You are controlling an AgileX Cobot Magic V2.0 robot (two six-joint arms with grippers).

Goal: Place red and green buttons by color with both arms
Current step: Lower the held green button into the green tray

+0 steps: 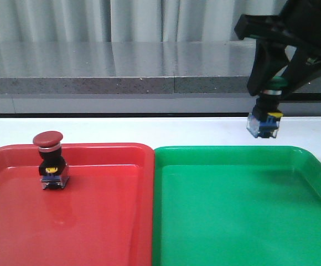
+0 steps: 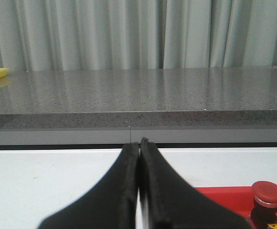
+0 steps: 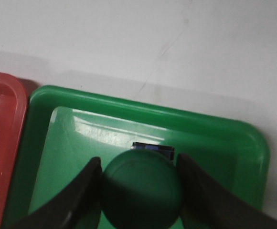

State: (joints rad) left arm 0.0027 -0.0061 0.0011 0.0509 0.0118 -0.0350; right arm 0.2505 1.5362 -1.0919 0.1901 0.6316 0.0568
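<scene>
Dark-green button (image 1: 48,139) (green button (image 1: 275,83))

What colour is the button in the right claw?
Green cap, clearest in the right wrist view.

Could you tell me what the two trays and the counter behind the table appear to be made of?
Red tray and green tray: probably moulded plastic with a glossy finish, judging by the soft highlights and rounded raised rims. Counter: looks like polished grey speckled stone or a stone-look composite; it faintly mirrors the curtain, but the pictures cannot settle which.
</scene>
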